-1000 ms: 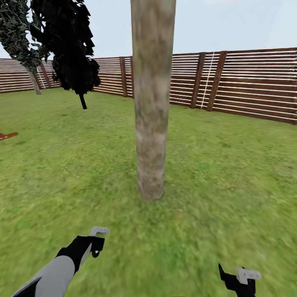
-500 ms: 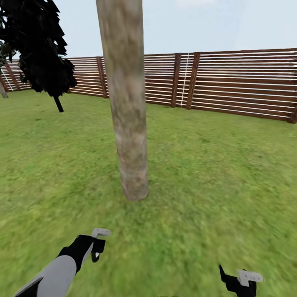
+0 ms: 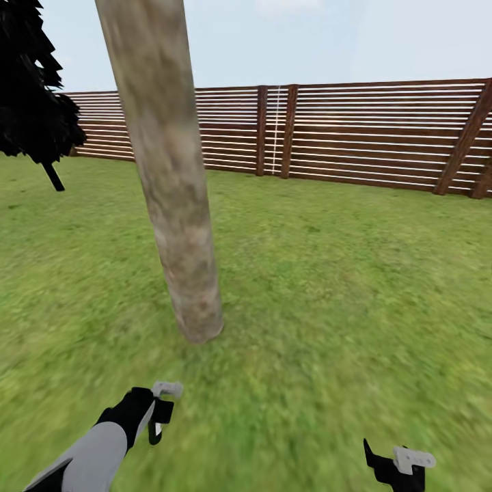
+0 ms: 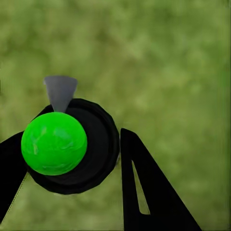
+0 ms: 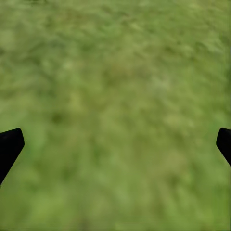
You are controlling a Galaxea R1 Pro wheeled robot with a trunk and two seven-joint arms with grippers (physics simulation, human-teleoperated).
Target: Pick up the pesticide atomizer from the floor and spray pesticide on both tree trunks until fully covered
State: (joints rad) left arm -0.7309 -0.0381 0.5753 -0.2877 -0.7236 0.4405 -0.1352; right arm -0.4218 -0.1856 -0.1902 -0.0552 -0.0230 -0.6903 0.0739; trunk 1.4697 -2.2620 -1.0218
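Grey-brown tree trunk (image 3: 171, 198) near-vertical, top leaning left.

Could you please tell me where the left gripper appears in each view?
Head view: left gripper low at left, over the lawn.
Left wrist view: its fingers flank the green-topped atomizer.
Right wrist view: right gripper fingertips at the edges.
Shared landmark: the lawn's grass.
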